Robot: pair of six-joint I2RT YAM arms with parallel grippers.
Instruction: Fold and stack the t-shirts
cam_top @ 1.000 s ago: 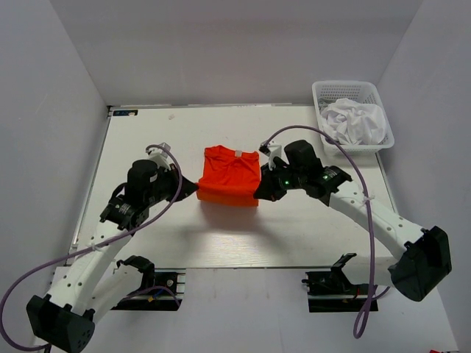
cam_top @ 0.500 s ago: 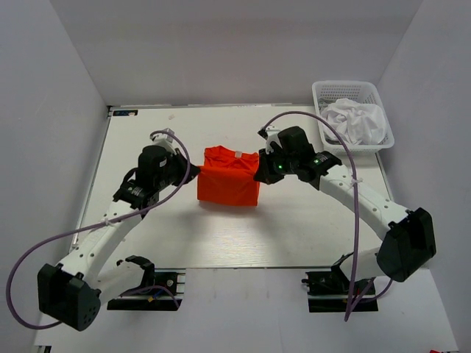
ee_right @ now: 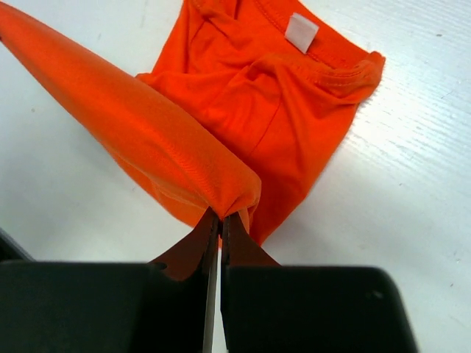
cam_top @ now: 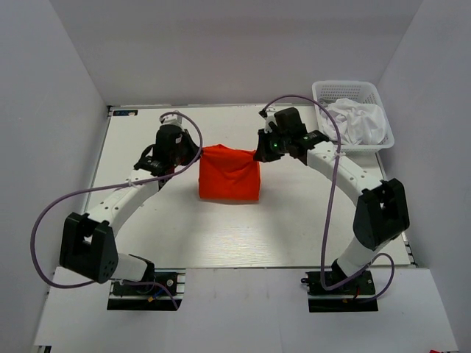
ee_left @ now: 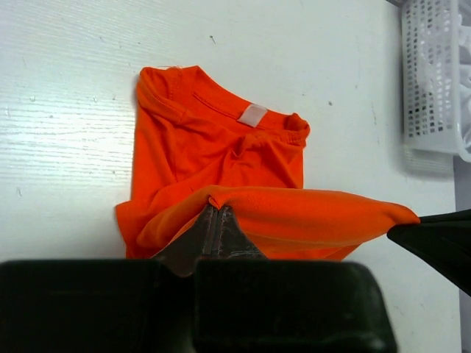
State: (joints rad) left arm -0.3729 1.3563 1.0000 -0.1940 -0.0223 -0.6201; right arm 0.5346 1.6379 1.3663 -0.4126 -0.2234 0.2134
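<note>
The orange-red t-shirt (cam_top: 229,173) lies partly folded on the table's middle. My left gripper (cam_top: 197,153) is shut on its raised fold edge at the left; in the left wrist view (ee_left: 215,209) the cloth (ee_left: 221,140) hangs from the closed tips. My right gripper (cam_top: 257,153) is shut on the same edge at the right, as the right wrist view (ee_right: 221,215) shows, with the shirt (ee_right: 280,95) and its collar label below. The edge is held taut between both grippers above the collar end. The white t-shirt (cam_top: 357,121) lies crumpled in the basket.
The white lattice basket (cam_top: 324,92) stands at the table's far right corner; its wall also shows in the left wrist view (ee_left: 434,81). The white table (cam_top: 147,220) extends around the shirt. Purple cables loop from both arms.
Both grippers have carried the shirt's near edge away from the bases toward the collar end, folding the shirt over itself. The collar, visible from above before, is now hidden from there by the raised edge.
</note>
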